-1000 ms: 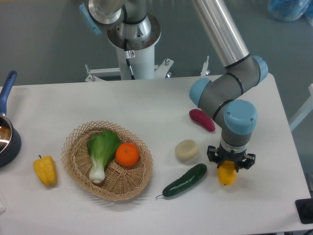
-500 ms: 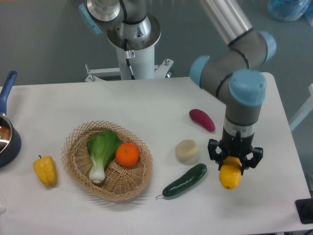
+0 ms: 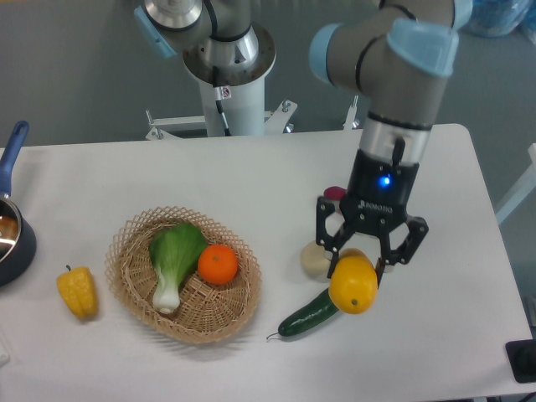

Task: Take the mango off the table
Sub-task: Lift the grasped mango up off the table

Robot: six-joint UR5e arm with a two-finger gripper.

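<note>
The jaws are closed on the mango [image 3: 353,285], one finger on each side of the yellow-orange fruit, and the gripper [image 3: 369,255] holds it in the air above the table [image 3: 276,176], toward the right end of the white top and nearer the front edge than the back. The fruit hangs below the black fingers, lifted clear of the surface, and in this view it covers the right tip of the cucumber [image 3: 311,313], which lies on the table slanting toward the front edge. Just left of the mango and partly behind the gripper's left finger sits a pale round item [image 3: 313,260]; what it is cannot be told. Behind the gripper body only a small dark red end of another item [image 3: 334,193] shows, the rest being hidden. A blue light glows on the gripper's black housing, and the arm rises from there toward the back right. Left of centre a woven basket [image 3: 183,275] rests near the front edge, holding a leafy green vegetable [image 3: 173,258] and an orange [image 3: 219,265] that lie side by side. Near the front left corner a yellow bell pepper [image 3: 77,291] stands alone on the table, and at the left edge a dark pan [image 3: 12,231] with a blue handle is partly cut off by the frame.
</note>
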